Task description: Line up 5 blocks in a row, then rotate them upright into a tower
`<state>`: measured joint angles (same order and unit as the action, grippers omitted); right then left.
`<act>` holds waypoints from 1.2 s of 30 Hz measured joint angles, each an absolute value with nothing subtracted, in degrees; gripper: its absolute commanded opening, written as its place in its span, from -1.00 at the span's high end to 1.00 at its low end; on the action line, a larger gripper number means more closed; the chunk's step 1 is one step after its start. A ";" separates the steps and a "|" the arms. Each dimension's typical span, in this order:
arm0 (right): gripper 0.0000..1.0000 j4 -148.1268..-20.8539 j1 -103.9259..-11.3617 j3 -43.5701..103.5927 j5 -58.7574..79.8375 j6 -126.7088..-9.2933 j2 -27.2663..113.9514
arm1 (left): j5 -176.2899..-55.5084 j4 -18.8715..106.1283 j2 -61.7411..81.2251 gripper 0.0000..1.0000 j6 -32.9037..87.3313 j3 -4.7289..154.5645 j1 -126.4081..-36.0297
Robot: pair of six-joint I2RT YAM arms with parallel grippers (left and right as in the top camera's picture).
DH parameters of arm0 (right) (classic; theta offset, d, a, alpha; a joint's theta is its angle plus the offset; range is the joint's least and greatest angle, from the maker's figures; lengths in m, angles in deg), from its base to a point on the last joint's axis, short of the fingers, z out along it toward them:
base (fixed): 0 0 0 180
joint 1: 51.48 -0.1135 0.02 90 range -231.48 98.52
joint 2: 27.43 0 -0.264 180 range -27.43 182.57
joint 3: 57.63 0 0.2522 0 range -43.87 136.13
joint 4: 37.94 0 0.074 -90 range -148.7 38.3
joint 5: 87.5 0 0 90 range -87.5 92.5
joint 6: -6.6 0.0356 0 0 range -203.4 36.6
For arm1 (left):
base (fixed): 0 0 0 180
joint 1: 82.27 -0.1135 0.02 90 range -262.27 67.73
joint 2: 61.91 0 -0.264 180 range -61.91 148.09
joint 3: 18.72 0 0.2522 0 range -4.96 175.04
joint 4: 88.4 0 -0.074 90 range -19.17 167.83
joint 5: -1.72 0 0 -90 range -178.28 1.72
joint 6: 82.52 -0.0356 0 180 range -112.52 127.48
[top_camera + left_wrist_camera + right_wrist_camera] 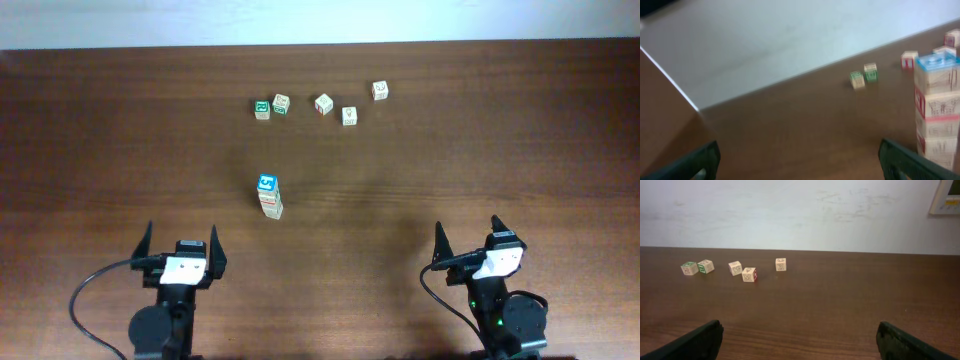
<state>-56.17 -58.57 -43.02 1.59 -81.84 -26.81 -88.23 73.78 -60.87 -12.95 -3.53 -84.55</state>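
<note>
Spreading wide and gripping nothing: left claw (181,234), low and left in the overhead view, touching no block. Same with right claw (468,228), low and right, far apart and empty too. Thin, black, pointy fingers (695,342) in the bottom corners of both wrist views. Just above the left claw, near the middle of the overhead view, the blocks (268,196), piled in a little tower, well apart from both claws. Small square wooden shapes, pale, with a blue top block (266,182) and red edges lower down. Higher up, a loose row of other cubes (323,104), the two at its left end printed green. Underneath, a smooth brown wooden table (450,160).
</note>
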 measured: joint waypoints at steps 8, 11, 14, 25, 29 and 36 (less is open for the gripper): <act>-0.97 -56.17 -58.57 -43.02 1.59 -81.92 -26.81 | -88.23 73.08 -61.06 -0.99 -12.97 -4.05 -84.55; -0.97 -56.17 -58.57 -43.02 1.59 -81.90 -26.81 | -88.23 73.08 -61.06 -0.99 -12.97 -4.05 -84.55; -0.96 -56.17 -58.57 -43.02 1.59 -81.92 -26.81 | -88.23 73.08 -61.06 -0.99 -12.97 -4.05 -84.55; -0.96 -56.17 -58.57 -43.02 1.59 -81.92 -26.81 | -88.23 73.10 -61.06 -0.99 -12.97 -4.05 -84.55; -0.96 -56.17 -58.57 -43.02 1.59 -81.86 -26.81 | -88.23 73.10 -61.06 -0.98 -12.97 -4.05 -84.55; -0.96 -56.17 -58.57 -43.02 1.59 -81.88 -26.81 | -88.23 73.10 -61.06 -0.99 -12.97 -4.05 -84.55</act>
<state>-56.17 -58.57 -43.02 1.59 -81.88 -26.81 -88.23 73.10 -61.06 -12.97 -4.05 -84.55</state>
